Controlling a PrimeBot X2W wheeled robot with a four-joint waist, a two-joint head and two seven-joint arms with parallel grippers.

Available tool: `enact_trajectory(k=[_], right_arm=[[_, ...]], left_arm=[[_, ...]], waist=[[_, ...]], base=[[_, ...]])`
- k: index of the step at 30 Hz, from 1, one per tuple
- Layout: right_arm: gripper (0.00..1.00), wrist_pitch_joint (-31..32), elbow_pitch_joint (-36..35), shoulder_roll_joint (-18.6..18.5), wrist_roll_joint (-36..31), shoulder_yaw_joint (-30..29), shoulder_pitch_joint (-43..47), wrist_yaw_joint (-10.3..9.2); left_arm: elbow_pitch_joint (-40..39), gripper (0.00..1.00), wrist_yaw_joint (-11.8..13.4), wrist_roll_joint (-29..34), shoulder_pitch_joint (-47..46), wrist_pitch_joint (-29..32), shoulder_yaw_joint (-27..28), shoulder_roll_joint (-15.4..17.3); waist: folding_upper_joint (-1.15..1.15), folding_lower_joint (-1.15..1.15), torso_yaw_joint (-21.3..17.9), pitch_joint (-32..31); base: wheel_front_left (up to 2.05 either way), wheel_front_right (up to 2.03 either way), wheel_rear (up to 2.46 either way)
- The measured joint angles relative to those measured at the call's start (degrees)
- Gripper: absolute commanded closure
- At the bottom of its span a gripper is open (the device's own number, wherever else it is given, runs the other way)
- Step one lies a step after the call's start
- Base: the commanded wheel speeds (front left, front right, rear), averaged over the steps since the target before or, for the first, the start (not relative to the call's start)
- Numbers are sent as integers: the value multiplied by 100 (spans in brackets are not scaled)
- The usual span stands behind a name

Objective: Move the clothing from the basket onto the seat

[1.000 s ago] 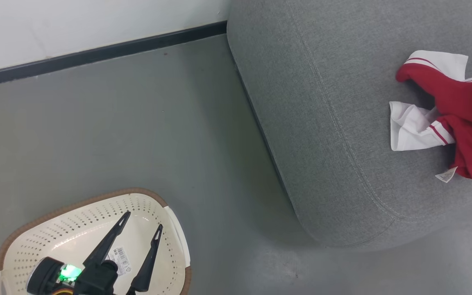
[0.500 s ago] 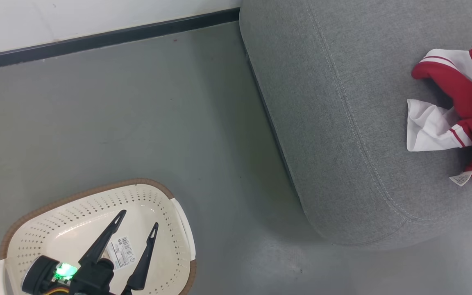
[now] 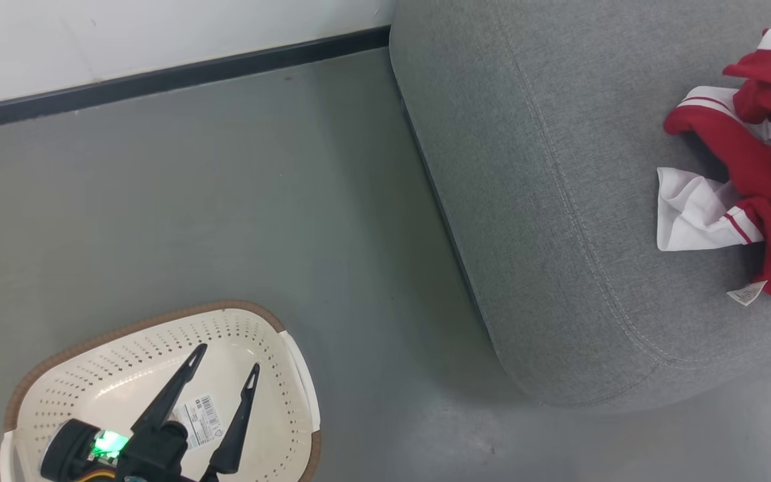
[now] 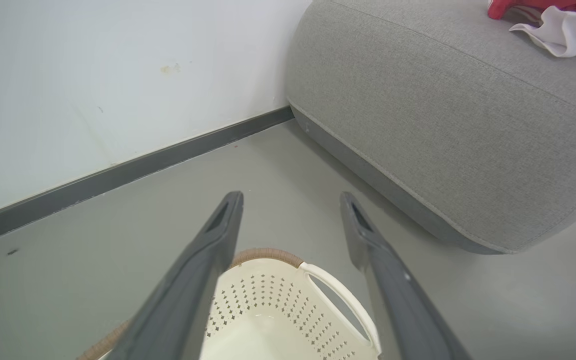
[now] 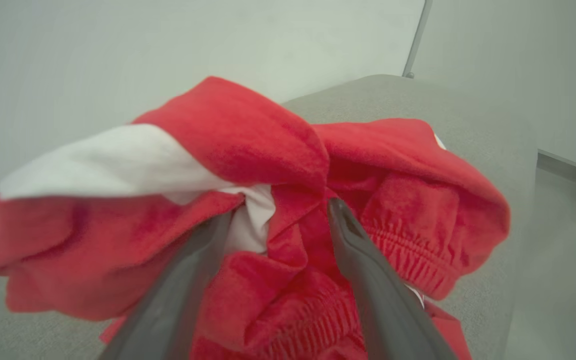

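The left gripper [image 3: 226, 358], at about seven o'clock in the head view, has two long black fingers [image 3: 173, 396] that taper to narrow tips, each pierced by a slim slot just below the point. They spring from a blocky black base; at its nine o'clock side sits a round black housing [image 3: 64, 458] with a glowing green light [image 3: 110, 443], and a strand of yellow wire [image 3: 100, 476] shows beneath. Seen close in its wrist view, the left gripper [image 4: 290, 197] looks matt charcoal, flat-faced and smooth. The right gripper [image 5: 279, 210] has the same look: dark grey, tapering, blurred.

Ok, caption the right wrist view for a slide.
Soft red-and-white fabric clothing bunched between the right end effector's open fingers, grey-green upholstered seat behind.
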Motion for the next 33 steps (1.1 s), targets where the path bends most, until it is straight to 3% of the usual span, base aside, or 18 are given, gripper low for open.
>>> enact_trajectory(k=[11, 20, 23, 26, 27, 28, 31, 33], right_arm=[[0, -110, 18, 42, -300, 279, 185, -4], [0, -115, -879, 308, -847, 787, 689, 1], [0, -116, -1492, 332, -882, 866, 945, 142], [0, -118, -2223, 382, -914, 1051, 1336, 467], [0, -118, -2223, 382, -914, 1051, 1336, 467], [0, -116, -2707, 427, -1026, 1191, 1668, 669], [0, -116, -3201, 464, -1050, 1244, 2036, 818], [0, -119, -3947, 481, -1037, 1256, 2561, 865]], left_arm=[[235, 0, -41, -43, -6, 0, -40, -242], [382, 0, -41, -91, -7, 0, -34, -482], [453, 0, -41, -96, -14, 0, -31, -602], [476, 0, -38, -194, -71, 0, -2, -731], [476, 0, -38, -194, -71, 0, -2, -731], [482, 0, -33, -250, -89, 0, 30, -791], [487, 0, 13, -266, -97, 0, 92, -833], [506, 0, 35, -286, -132, 0, 174, -868]], waist=[[0, -1, -33, -342], [0, -1, -49, -741], [0, -1, -44, -895], [-1, -1, -24, -1063], [-1, -1, -24, -1063], [-1, -1, -1, -1178], [-1, -1, 31, -1298], [-1, -1, 97, -1475]], base=[[0, 0, 0], [0, 0, 0], [0, 0, 0], [0, 0, 0], [0, 0, 0], [0, 0, 0], [0, 0, 0], [0, 0, 0]])
